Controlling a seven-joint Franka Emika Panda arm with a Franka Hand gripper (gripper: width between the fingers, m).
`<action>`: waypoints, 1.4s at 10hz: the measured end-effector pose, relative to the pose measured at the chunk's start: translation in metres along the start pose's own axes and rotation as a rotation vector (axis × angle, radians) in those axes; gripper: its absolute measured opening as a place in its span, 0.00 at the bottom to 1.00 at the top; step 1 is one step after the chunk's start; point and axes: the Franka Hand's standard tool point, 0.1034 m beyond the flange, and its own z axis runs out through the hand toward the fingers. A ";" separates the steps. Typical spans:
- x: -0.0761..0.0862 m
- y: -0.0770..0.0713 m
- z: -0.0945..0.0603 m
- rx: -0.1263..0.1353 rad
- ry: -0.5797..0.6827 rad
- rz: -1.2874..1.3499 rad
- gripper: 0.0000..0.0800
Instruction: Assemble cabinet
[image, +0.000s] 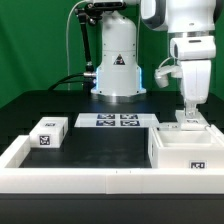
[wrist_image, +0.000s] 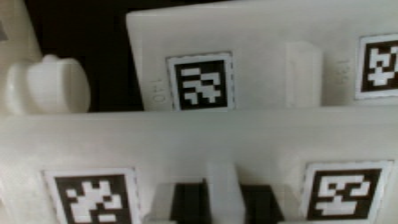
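Exterior view, assembly bench: my Panda arm's gripper (image: 190, 118) hangs straight down on the exterior view's right, its tips at the rear wall of the white cabinet body (image: 185, 150); that open-topped box sits just in front of the hand, at the near corner of the black table (image: 100, 150); a small tagged panel piece (image: 48, 132) lies well apart on the exterior view's left; the marker board (image: 118, 121) rests farther back, between the two. Wrist view: two dark fingers (wrist_image: 187, 200) stand close together against a tagged white wall, a thin pale strip between them; I cannot tell whether they pinch it.
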 end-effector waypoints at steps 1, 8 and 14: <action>0.000 0.003 -0.001 0.000 -0.002 0.002 0.09; 0.003 0.003 0.002 0.019 -0.007 0.005 0.09; 0.002 0.001 0.002 0.035 -0.016 -0.006 0.09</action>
